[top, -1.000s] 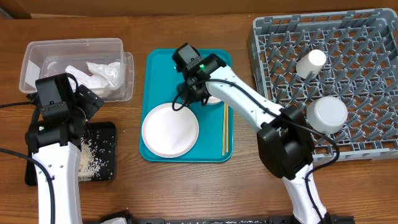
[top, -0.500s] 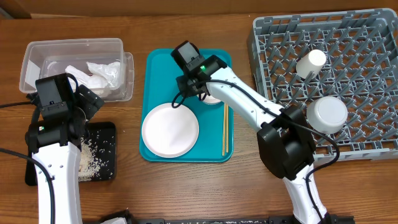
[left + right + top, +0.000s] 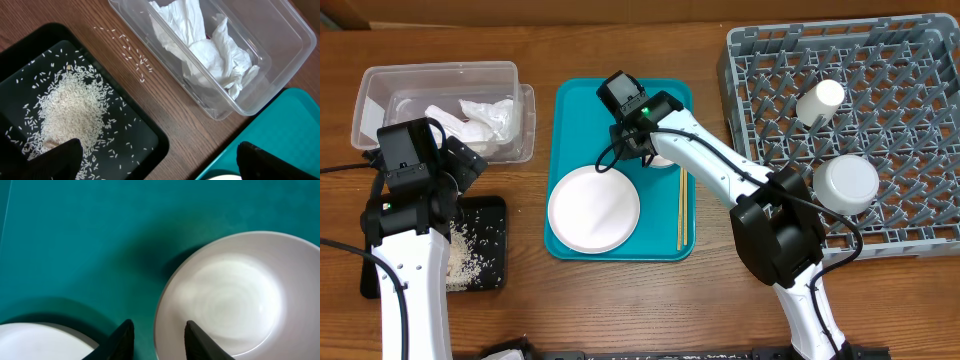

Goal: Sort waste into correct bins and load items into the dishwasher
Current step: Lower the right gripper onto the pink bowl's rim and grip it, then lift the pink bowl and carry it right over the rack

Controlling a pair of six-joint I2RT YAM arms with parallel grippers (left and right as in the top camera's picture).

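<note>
Straddling the rim of the pink-white bowl [image 3: 230, 300] with my right fingers [image 3: 197, 340] — narrow gap, not clamped — bowl on the teal tray [image 3: 75, 240], left fingers [image 3: 262, 160] wide above the black tray [image 3: 30, 60] of rice [image 3: 70, 107]

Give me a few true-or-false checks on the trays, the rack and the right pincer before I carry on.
1. The chopsticks lie on the teal tray, right of the plate. True.
2. The napkins sit in the black tray. False: they are in the clear tub; the black tray holds rice.
3. The right pincer straddles the pink-white bowl at its rim, jaws apart. True.
4. The dish rack holds nothing. False: a cup and a second bowl rest in it.
</note>
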